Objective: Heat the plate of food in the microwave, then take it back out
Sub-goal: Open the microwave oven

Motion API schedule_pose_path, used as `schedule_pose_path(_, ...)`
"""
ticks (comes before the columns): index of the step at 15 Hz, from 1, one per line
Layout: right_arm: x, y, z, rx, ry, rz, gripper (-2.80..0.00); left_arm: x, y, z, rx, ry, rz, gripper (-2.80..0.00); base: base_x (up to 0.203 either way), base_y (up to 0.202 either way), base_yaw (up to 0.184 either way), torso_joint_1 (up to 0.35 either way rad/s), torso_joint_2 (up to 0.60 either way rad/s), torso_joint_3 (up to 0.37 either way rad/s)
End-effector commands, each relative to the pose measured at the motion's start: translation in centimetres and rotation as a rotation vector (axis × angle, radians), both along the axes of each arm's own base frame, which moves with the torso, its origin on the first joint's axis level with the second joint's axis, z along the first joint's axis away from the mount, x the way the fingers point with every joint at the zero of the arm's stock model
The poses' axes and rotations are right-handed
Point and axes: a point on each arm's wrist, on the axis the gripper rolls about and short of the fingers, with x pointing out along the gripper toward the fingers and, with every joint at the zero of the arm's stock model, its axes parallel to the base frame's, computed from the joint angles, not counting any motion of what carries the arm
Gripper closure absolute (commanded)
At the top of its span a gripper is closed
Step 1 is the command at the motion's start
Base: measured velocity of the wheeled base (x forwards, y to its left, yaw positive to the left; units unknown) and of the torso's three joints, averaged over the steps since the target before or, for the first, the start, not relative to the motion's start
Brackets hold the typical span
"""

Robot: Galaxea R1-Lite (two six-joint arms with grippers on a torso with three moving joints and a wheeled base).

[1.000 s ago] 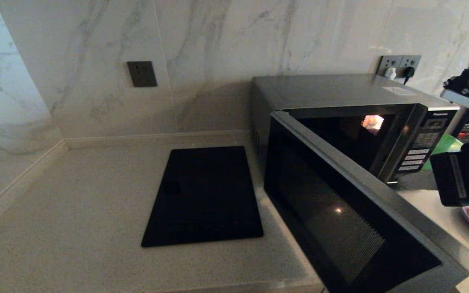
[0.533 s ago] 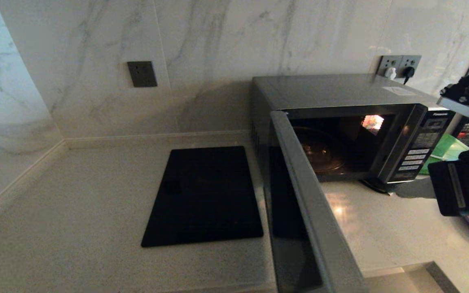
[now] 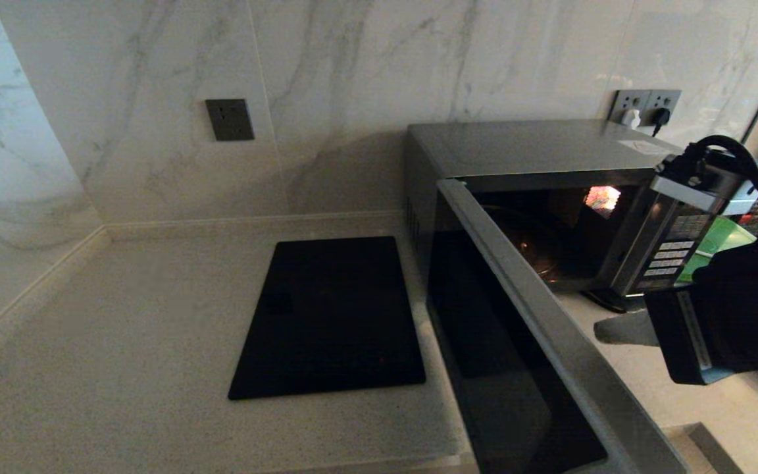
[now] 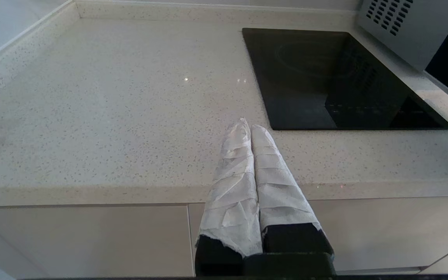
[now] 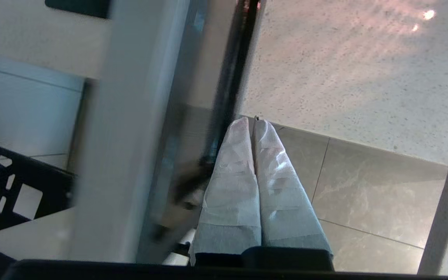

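Note:
The silver-grey microwave (image 3: 537, 148) stands at the back right with its lamp on and its cavity empty over the glass turntable (image 3: 530, 247). Its black glass door (image 3: 517, 368) hangs open, angled out over the counter's front edge. My right gripper (image 3: 603, 329) is shut on nothing and sits just right of the door, on its inner side; in the right wrist view its wrapped fingers (image 5: 231, 155) lie close beside the blurred door edge (image 5: 130, 116). My right arm hides the plate of food. My left gripper (image 4: 249, 126) is shut and empty, parked over the counter's front edge.
A flat black cooktop (image 3: 333, 316) lies left of the microwave. A green board (image 3: 714, 243) stands behind the button panel (image 3: 672, 247). Wall sockets (image 3: 645, 105) are behind the microwave. The floor shows past the counter edge at the lower right.
The door swung out to fully open, then came partly back. My right gripper moved left and nearer, toward the door's inner side, and now covers the plate.

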Motion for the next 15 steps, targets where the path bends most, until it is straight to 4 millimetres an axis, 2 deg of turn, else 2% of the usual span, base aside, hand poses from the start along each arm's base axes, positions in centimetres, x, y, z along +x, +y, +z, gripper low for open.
schedule_pose_path(1, 0.05, 0.2, -0.15, 0.0, 0.011, -0.004, 0.0, 0.01, 0.0, 0.01, -0.001, 0.001, 0.001, 0.0, 0.0, 0.0, 0.0, 0.0, 0.0, 0.0)
schedule_pose_path(12, -0.4, 0.41, 0.11, 0.012, 0.005, 0.015, 0.0, 0.01, 0.0, 0.01, -0.001, 0.001, 0.001, 0.0, 0.0, 0.0, 0.0, 0.0, 0.0, 0.0)
schedule_pose_path(15, -0.09, 0.06, -0.03, 0.011, 0.005, -0.036, 0.0, 0.01, 0.0, 0.01, -0.001, 0.001, 0.001, 0.0, 0.0, 0.0, 0.0, 0.0, 0.0, 0.0)
